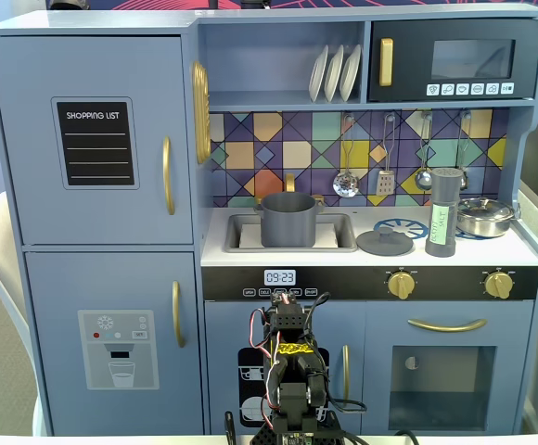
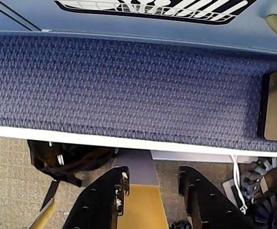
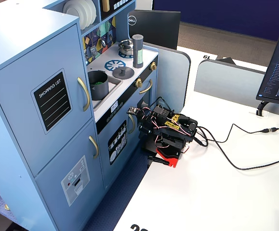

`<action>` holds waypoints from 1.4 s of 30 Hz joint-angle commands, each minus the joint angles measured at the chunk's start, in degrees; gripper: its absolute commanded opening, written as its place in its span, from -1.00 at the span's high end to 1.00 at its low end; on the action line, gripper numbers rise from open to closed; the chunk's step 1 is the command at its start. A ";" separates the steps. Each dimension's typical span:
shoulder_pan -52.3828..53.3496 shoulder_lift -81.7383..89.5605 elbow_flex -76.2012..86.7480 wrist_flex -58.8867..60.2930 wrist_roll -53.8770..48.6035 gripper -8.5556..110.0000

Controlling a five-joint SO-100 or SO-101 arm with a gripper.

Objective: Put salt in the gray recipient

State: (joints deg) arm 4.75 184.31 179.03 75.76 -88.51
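The salt (image 1: 445, 213), a tall dark gray shaker with a pale green label, stands upright on the toy kitchen's counter, right of the stove ring; it also shows in the other fixed view (image 3: 138, 50). The gray recipient (image 1: 289, 220), a matte dark gray pot, sits in the sink (image 1: 339, 243) and shows something green inside (image 3: 97, 84). My arm (image 3: 168, 132) is folded low on the white table in front of the kitchen, far below both. My gripper (image 2: 153, 175) is open and empty, pointing down past the table edge at the floor.
A flat gray lid (image 1: 385, 243) lies between sink and salt. A shiny steel pan (image 1: 485, 217) sits right of the salt. Utensils (image 1: 386, 176) hang on the back wall. A blue fabric strip (image 2: 129, 86) runs across the wrist view. Cables (image 3: 235, 144) trail over the table.
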 commanded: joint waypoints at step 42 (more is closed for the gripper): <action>46.93 -42.36 -46.49 -74.97 0.62 -0.01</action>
State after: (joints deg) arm 47.99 147.83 137.20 15.73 -90.53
